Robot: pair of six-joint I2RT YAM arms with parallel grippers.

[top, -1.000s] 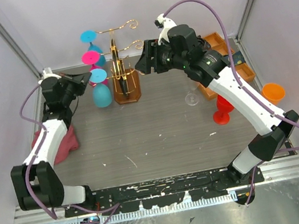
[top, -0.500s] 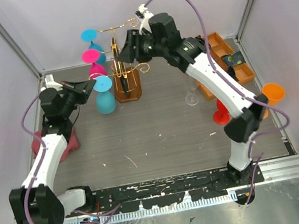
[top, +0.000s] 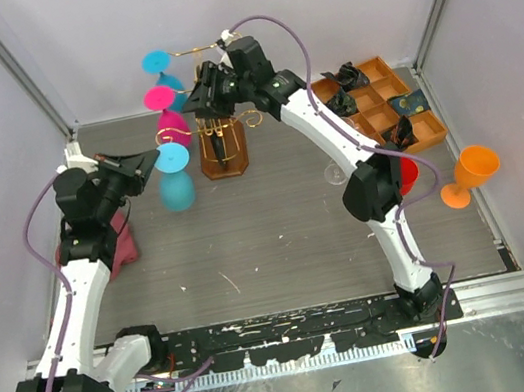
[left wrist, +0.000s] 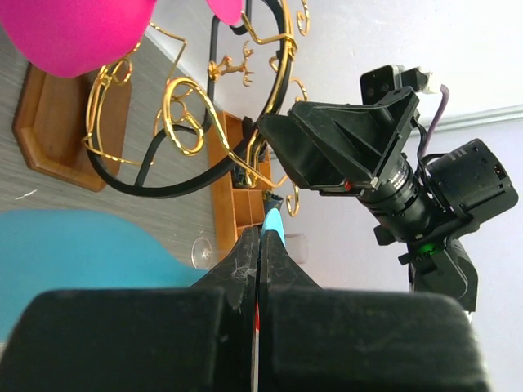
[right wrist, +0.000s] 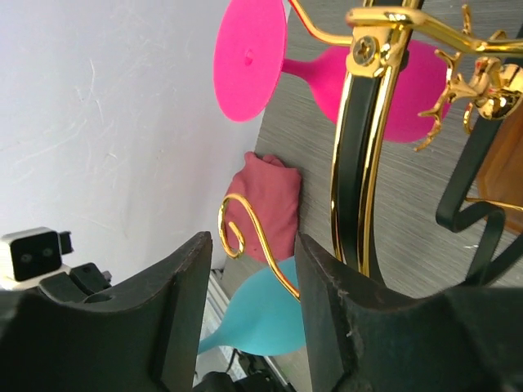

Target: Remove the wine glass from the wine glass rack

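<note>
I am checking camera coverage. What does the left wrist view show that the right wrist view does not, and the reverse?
Only the left wrist view shows the orange-brown tray and the right wrist's camera. Only the right wrist view shows the red cloth. Both show the gold wine glass rack, the pink wine glass and the blue wine glass.
</note>
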